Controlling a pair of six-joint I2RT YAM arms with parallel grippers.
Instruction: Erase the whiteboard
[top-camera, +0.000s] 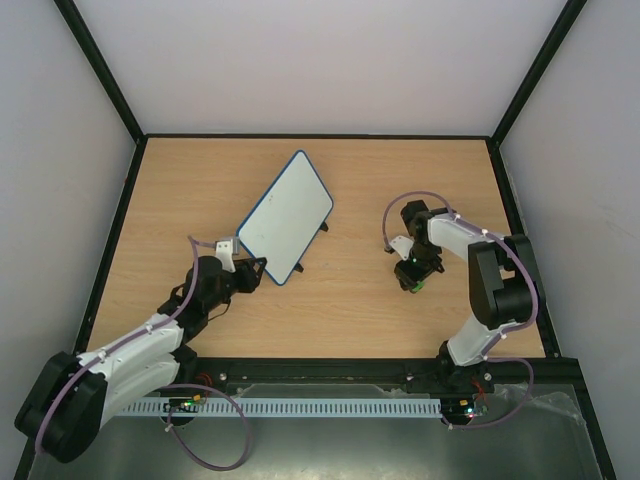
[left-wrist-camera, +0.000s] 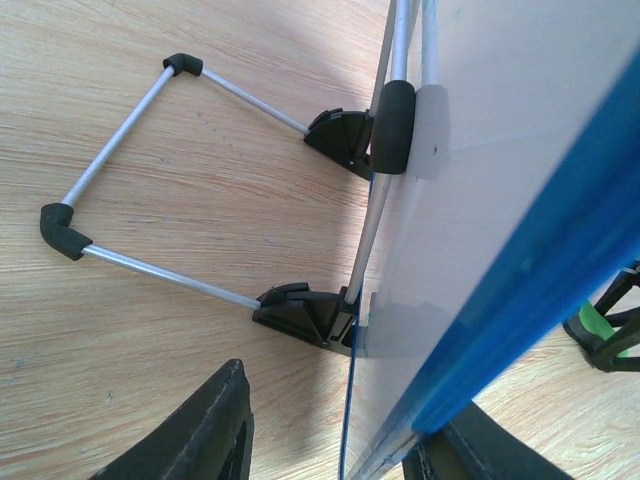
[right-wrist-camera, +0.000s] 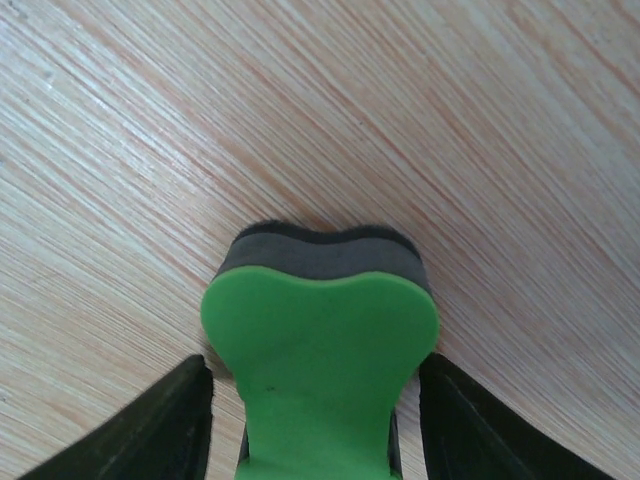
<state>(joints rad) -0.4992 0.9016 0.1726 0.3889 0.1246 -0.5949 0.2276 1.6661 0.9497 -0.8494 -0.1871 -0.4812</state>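
Pale wood counter (top-camera: 400, 180) boxed in by white walls and a black frame, with little on it besides two arms and a board. Ahead and to the left of the right claw (top-camera: 413, 280), well apart from it and with the long axis slanting away: the whiteboard (top-camera: 288, 215), propped on its wire stand (left-wrist-camera: 115, 137), blank-faced, far nearer the left claw (top-camera: 252, 270), whose jaws are parted astride the blue-framed near corner without visibly pinching it. Between the right claw's jaws, likewise parted with a sliver of gap on both sides, a green eraser (right-wrist-camera: 320, 350) with dark felt against the counter; no obstacle seen between it and the board, and probably little wiping left.
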